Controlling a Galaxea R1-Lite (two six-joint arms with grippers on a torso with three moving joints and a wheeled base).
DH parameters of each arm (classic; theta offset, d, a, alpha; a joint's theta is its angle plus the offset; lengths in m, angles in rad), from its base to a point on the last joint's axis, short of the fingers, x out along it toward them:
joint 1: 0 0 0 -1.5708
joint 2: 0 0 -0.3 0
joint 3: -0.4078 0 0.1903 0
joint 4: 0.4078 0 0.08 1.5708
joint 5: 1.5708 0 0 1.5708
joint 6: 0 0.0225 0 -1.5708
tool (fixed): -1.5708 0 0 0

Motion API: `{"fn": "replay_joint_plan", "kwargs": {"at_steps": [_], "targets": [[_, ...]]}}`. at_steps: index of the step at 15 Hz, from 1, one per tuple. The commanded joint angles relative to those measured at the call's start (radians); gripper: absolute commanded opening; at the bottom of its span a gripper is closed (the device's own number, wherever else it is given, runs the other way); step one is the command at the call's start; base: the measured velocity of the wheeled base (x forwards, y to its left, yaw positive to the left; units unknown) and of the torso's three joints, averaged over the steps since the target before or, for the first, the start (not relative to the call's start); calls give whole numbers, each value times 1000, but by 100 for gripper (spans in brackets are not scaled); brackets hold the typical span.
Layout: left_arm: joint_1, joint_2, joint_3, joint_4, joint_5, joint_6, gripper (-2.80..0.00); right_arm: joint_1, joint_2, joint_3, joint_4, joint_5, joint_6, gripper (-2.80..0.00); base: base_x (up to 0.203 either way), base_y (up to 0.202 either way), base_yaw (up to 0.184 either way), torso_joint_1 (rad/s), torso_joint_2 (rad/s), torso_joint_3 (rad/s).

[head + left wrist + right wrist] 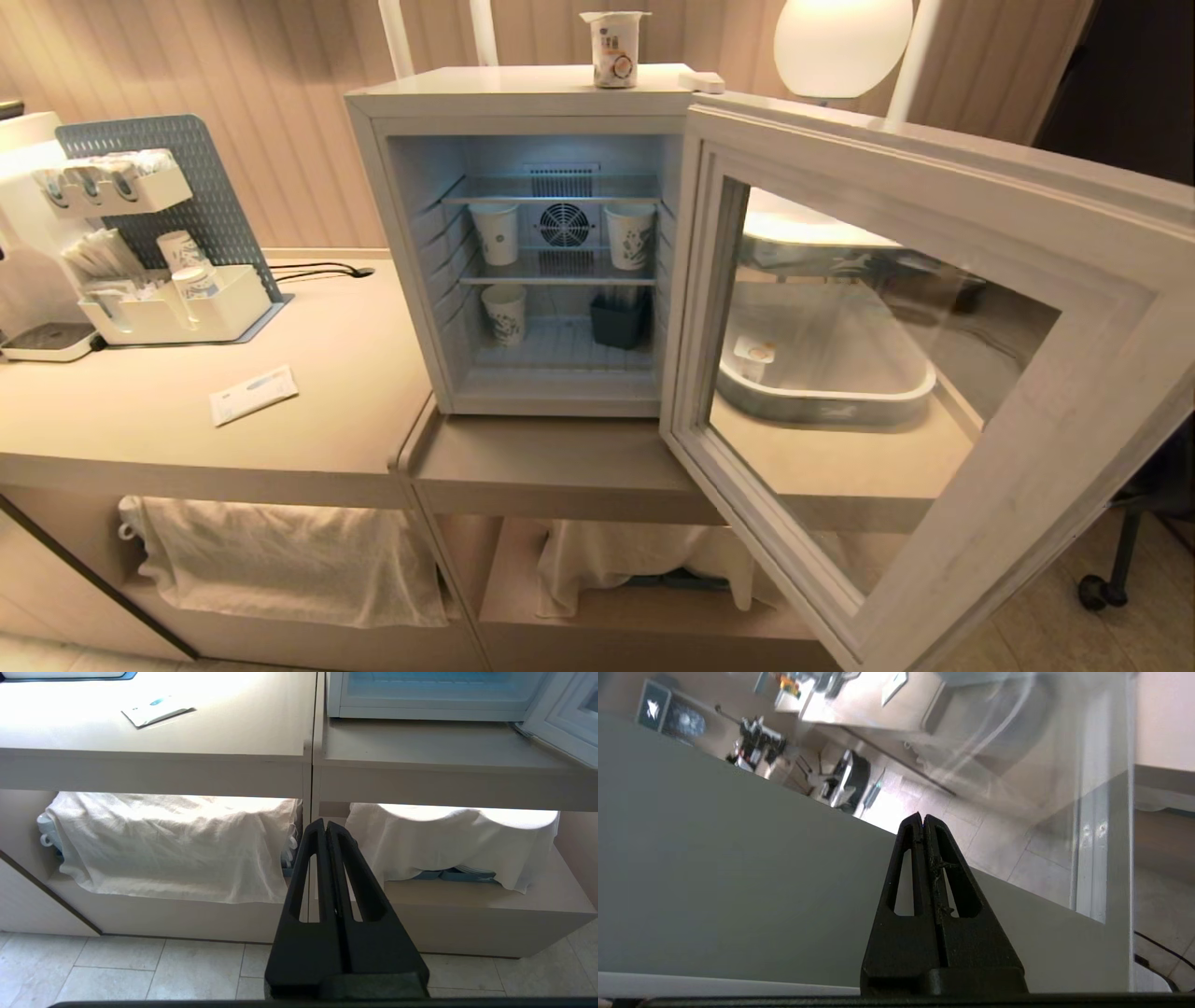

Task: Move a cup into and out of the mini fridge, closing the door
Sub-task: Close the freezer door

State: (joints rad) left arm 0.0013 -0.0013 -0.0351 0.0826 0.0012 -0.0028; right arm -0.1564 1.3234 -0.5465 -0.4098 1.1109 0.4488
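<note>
so your cup [614,49] is sitting on top of the fridge [523,103], door [920,373] swung wide open, right gripper [922,817] pinched together empty by the door, left gripper [325,823] also pressed closed

Beige counter [327,373], mini fridge [411,243], sachet [253,394]

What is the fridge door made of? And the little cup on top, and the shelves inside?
The door looks like a white wood-grain frame around a glass window; you can see the counter through it. The cup seems thin plastic with a flat foil lid, though that is hard to tell. The shelves look like clear glass or plastic, with a white front edge.
</note>
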Motion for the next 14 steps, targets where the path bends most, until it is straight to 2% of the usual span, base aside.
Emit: {"fn": "replay_joint_plan", "kwargs": {"at_steps": [1, 5, 6, 7, 10, 14], "targets": [[0, 1, 0, 0, 0, 0, -280, 113, -92, 7, -3, -61, 21, -280, 0, 0, 0, 0, 0, 0], [0, 1, 0, 0, 0, 0, -280, 406, -141, 0, -6, -311, 64, -280, 0, 0, 0, 0, 0, 0], [0, 1, 0, 0, 0, 0, -280, 488, -130, -13, -8, -403, 67, -280, 0, 0, 0, 0, 0, 0], [0, 1, 0, 0, 0, -2, -280, 567, -96, -39, -8, -537, 68, -280, 0, 0, 0, 0, 0, 0], [0, 1, 0, 0, 0, -2, -280, 705, 98, -148, -14, -829, 63, -280, 0, 0, 0, 0, 0, 0], [0, 1, 0, -1, 1, -2, -280, 824, 374, -391, -8, -1140, 35, -280, 0, 0, 0, 0, 0, 0]]}}
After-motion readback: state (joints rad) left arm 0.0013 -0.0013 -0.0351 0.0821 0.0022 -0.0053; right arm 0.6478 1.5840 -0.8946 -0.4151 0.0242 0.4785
